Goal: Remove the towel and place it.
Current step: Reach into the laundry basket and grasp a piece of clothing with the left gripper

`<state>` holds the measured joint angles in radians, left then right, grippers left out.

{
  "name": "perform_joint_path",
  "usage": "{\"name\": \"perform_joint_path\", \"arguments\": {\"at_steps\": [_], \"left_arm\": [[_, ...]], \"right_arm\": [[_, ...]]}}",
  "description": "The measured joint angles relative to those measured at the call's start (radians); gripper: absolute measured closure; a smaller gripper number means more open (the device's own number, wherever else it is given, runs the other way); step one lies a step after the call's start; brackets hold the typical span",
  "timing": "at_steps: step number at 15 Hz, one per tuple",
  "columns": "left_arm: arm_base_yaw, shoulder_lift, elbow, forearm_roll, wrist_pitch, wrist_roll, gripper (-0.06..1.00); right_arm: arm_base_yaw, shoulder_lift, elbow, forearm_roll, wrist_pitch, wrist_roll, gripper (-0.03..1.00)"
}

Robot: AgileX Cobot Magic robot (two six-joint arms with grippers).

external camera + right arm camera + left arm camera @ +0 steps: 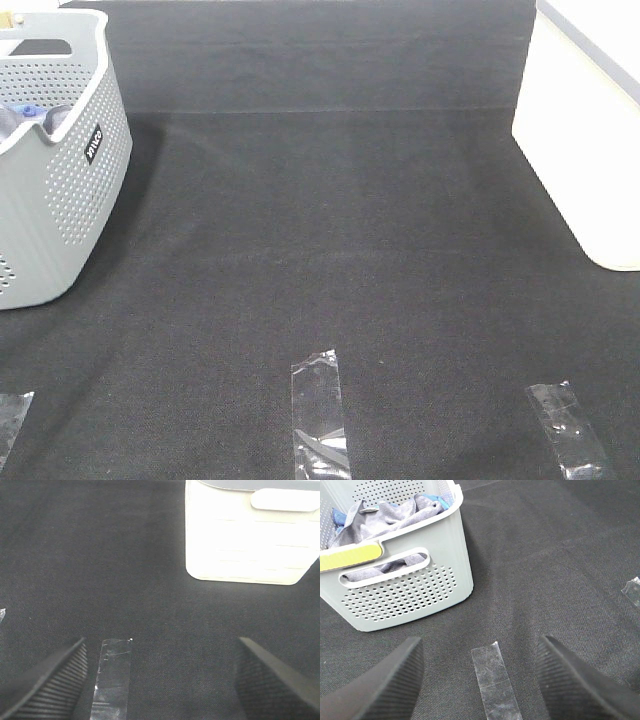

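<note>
The towel point(380, 525) lies bunched in the basket point(420, 595), blue cloth point(337, 516) beside it. The left gripper point(480, 647) and right gripper point(161, 644) both hang wide open and empty over the desk point(330, 250). The left should pinch a grey fold away from the blue and lift high, well clear of the basket.

The towel point(385, 522) is soft cloth, the basket point(410, 597) matt plastic.

A small dark tag point(93, 143) on the grey basket point(60, 200) carries white letters, seemingly "nive"; nothing else is legible.
</note>
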<state>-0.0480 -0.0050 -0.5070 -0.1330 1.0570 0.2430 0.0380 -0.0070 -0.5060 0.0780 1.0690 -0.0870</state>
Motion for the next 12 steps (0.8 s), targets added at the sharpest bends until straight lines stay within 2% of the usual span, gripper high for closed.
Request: {"name": "perform_joint_path", "arguments": {"at_steps": [12], "left_arm": [[0.000, 0.000, 0.000, 0.000, 0.000, 0.000, 0.32]], "right_arm": [[0.000, 0.000, 0.000, 0.000, 0.000, 0.000, 0.22]]}}
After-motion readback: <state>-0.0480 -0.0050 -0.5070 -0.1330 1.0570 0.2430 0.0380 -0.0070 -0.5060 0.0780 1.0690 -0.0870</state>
